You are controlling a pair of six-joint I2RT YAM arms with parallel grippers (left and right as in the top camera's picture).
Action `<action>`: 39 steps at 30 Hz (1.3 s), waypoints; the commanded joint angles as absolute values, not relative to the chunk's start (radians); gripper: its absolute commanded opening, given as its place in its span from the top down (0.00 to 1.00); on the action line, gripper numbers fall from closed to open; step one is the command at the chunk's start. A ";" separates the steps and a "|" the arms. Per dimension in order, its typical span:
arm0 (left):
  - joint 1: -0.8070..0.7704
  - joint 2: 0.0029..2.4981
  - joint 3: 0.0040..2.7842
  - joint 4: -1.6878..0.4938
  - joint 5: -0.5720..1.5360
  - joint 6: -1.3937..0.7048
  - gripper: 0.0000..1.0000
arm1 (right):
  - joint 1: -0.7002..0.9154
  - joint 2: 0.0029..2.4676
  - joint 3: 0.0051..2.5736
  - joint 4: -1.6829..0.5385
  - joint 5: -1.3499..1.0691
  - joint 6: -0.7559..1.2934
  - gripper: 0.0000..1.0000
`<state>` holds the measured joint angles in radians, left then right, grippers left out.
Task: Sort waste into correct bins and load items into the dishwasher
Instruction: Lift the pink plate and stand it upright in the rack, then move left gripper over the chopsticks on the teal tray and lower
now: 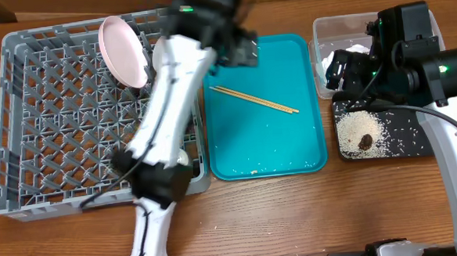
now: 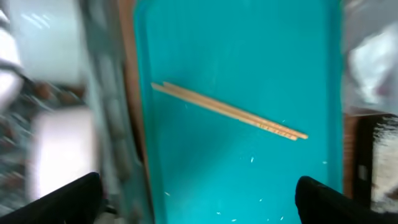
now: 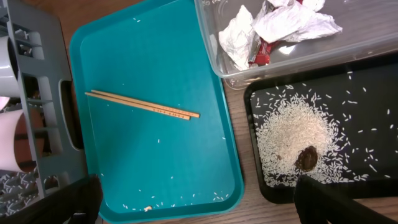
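Left gripper (image 2: 198, 186) wide, empty, over teal tray (image 2: 249, 37) mid-desk, chopsticks (image 2: 230, 112) on it — right gripper (image 3: 196, 186) wide, empty, near right edge.

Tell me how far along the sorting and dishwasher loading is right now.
Done: pink plate stands in the dish rack; wrappers lie in the clear tub; rice and brown lump sit on the black tray. In hand: nothing; left gripper and right gripper are open, the left near the chopsticks. Left: chopsticks and stray grains on the teal tray.
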<state>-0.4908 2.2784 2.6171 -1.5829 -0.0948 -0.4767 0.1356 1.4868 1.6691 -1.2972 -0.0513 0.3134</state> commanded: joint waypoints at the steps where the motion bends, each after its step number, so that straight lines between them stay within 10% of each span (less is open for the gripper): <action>1: -0.548 2.381 2.591 -1.586 -0.155 -0.772 0.00 | 0.136 1.482 1.688 -1.292 -0.046 0.308 0.00; 9: -0.612 2.571 2.591 -1.468 -0.138 -0.994 0.19 | 0.136 1.482 1.688 -1.292 -0.046 0.308 0.00; 39: -0.628 2.713 2.766 -1.423 -0.056 -1.044 0.09 | 0.136 1.482 1.688 -1.292 -0.046 0.308 0.00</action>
<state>-0.6205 2.7090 2.6968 -1.4128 -0.0307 -1.0451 0.1356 1.4868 1.6691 -1.2964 -0.0517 0.3134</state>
